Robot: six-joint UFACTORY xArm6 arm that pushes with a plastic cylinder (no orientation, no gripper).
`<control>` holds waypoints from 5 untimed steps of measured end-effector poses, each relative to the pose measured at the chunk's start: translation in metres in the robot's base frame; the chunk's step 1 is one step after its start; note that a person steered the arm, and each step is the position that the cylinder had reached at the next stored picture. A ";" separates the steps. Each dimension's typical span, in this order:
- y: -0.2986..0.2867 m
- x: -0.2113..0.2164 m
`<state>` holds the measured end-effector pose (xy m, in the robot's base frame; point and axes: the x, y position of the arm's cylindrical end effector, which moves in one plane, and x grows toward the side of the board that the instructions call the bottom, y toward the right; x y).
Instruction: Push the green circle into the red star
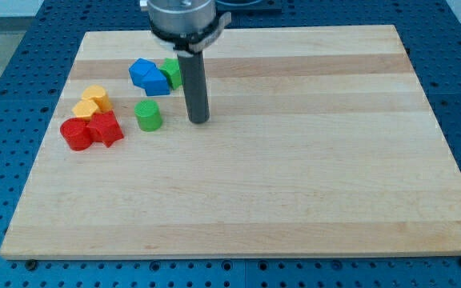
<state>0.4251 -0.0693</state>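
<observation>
The green circle (148, 115) is a short green cylinder on the left part of the wooden board (294, 184). The red star (105, 129) lies to its left and slightly lower, with a small gap between them. A red circle (76, 134) touches the red star's left side. My tip (199, 120) rests on the board to the right of the green circle, about a block's width away and not touching it.
Two yellow blocks (91, 102) sit just above the red pair. Two blue blocks (149, 75) and a second green block (173, 72) cluster above the green circle, right beside the rod's left side.
</observation>
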 end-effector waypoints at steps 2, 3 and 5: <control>-0.074 0.003; -0.061 0.003; -0.018 -0.036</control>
<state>0.3887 -0.0874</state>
